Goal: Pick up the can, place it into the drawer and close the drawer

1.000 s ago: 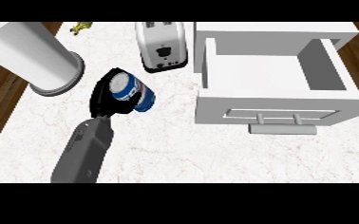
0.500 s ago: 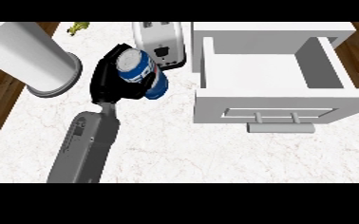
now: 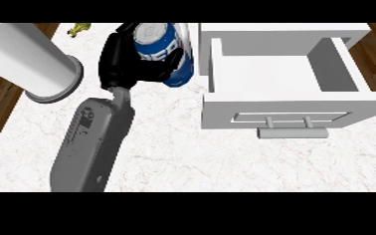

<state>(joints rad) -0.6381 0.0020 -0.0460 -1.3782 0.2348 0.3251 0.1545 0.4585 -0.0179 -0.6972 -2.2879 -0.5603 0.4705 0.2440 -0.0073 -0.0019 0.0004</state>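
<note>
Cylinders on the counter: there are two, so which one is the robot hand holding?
The blue can, smaller and printed with white markings. The left robot hand curls round it beside the open drawer. The big white cylinder stands untouched at the left.

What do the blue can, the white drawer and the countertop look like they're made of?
The can in the left robot hand looks like metal: a grey top and a glossy blue printed wall. The drawer looks like white painted wood or laminate, matte and flat, with a grey bar handle that may be metal. The countertop looks like white marble with faint veins.
</note>
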